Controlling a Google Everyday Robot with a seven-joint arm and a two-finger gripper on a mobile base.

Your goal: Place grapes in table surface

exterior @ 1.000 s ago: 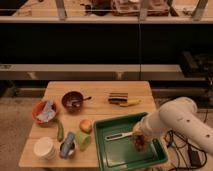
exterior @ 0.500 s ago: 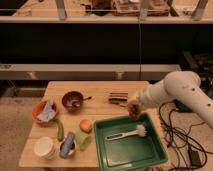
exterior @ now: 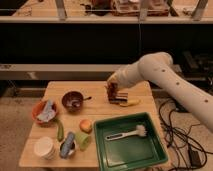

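Tan plank counter (exterior: 100,111) before dark shelving; hand (exterior: 113,90) grasping grapes (exterior: 113,93) above the far edge, beside green tray (exterior: 152,150), bowl (exterior: 73,100).

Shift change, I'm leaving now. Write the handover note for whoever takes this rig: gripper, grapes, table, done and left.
Gripper: over the far side of the table, beside the banana.
Grapes: a dark cluster at the gripper, over the table surface; whether they touch the wood cannot be told.
Done: grapes carried to a spot above bare wood, clear of the green tray.
Left: set them down, release, withdraw the arm.
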